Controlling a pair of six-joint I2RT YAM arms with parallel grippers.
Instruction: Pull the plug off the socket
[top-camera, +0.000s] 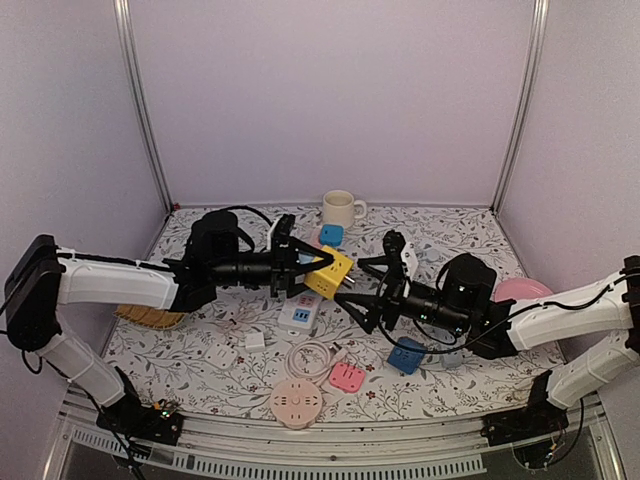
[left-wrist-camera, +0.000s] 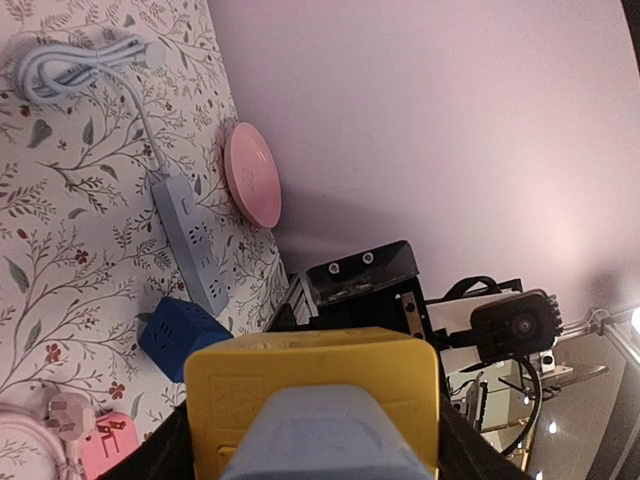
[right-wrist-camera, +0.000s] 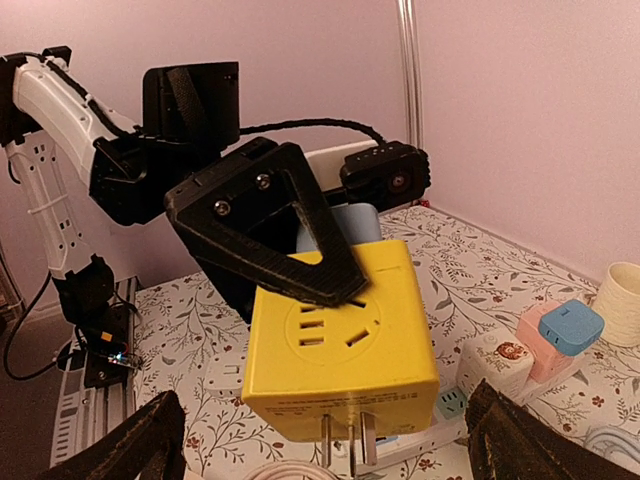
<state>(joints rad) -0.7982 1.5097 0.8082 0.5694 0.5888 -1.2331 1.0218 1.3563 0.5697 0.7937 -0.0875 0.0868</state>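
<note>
Dim pinkish light is falling evenly from above the yellow socket cube (top-camera: 330, 272). In the left wrist view, the cube is blurring near the lens; small lamps (left-wrist-camera: 634, 319) are glaring right of it.

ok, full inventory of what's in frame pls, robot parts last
yellow cube socket: 1, yellow, held above mid-table by left gripper
grey-blue plug: 1, grey-blue, on the cube's wrist-side face
mug: 1, cream, far edge
small blue cube: 1, light blue, atop a pink block near mug
white power strip: 1, white, beneath the yellow cube
cable coil: 1, white, centre front
white adapter: 1, white, left of the coil
pink square socket: 1, pink, right of coil
pink round socket: 1, pink, near edge
dark blue cube: 1, blue, right of that socket
pink disc: 1, pink, right side
grey power strip: 1, grey-blue, beside the disc
left gripper: 1, black, shut on the yellow cube
right gripper: 1, black, open, facing the cube
</note>
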